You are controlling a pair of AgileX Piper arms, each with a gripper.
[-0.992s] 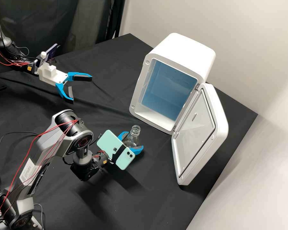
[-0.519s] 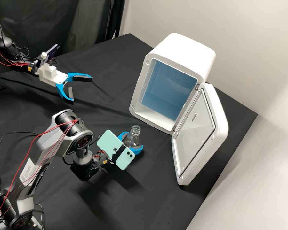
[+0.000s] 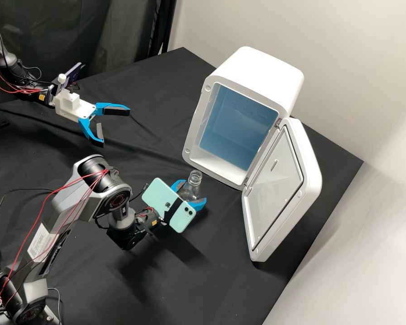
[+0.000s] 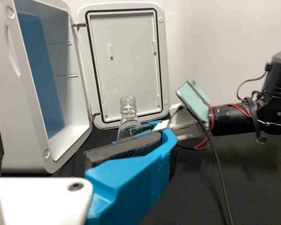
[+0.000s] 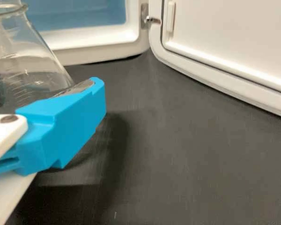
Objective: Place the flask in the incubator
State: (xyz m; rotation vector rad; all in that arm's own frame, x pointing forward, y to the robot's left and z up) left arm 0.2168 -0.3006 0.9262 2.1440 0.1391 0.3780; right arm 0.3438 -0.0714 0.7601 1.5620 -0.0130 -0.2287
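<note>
A clear glass flask (image 3: pixel 193 184) stands upright between the blue fingers of my right gripper (image 3: pixel 190 196), which is shut on its body. It is just in front of the white incubator (image 3: pixel 257 74), whose door (image 3: pixel 282 180) hangs wide open to the right, showing the blue inside (image 3: pixel 232 122). The right wrist view shows the flask (image 5: pixel 23 56) against one blue finger (image 5: pixel 61 122), close to the incubator's lower rim (image 5: pixel 98 44). My left gripper (image 3: pixel 107 121) is open above the bench at the far left, well away from the flask (image 4: pixel 129 119).
A mint-green phone (image 3: pixel 169 205) is strapped to the right arm's wrist. The open door stands near the bench's right edge (image 3: pixel 329 212). Red cables (image 3: pixel 4 67) run along both arms. Bare black bench (image 3: pixel 176 90) lies between the left gripper and the incubator.
My right gripper has carried the flask a little toward the incubator's opening. The left arm has not moved.
</note>
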